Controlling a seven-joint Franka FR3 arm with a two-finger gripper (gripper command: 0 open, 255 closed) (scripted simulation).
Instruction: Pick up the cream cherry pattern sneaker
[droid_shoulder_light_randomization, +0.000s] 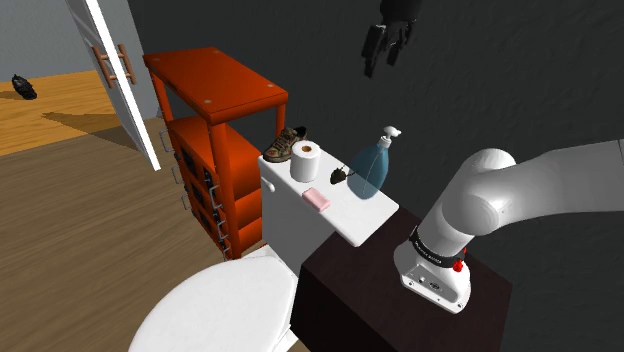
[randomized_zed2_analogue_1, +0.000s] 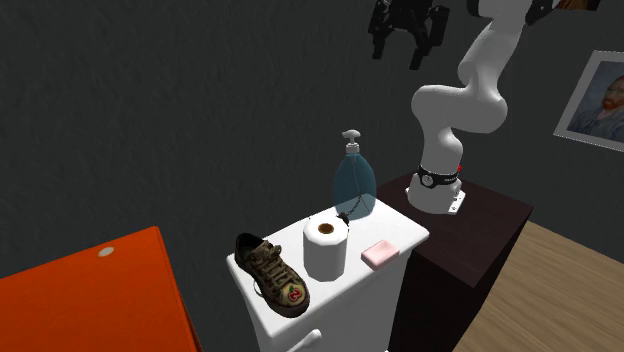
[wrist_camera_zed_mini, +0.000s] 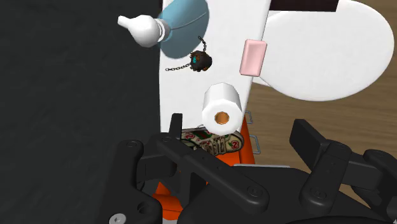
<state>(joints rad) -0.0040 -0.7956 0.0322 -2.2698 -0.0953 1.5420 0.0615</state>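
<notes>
The white, dark-jointed arm (droid_shoulder_light_randomization: 520, 190) reaches high, its all-black two-finger gripper (droid_shoulder_light_randomization: 383, 58) hanging with fingers apart, pointing downward, holding nothing.

Shoulder behind stand (droid_shoulder_light_randomization: 370, 300), second facing arm (randomized_zed2_analogue_1: 470, 100), tank (droid_shoulder_light_randomization: 300, 225) shared

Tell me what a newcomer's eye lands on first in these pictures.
The bright orange shelf unit beside the toilet stands out most against the dark wall. Next comes the white tank lid, which carries a patterned sneaker, a paper roll, a pink soap bar and a blue pump bottle. The black gripper hangs open high above them.
</notes>
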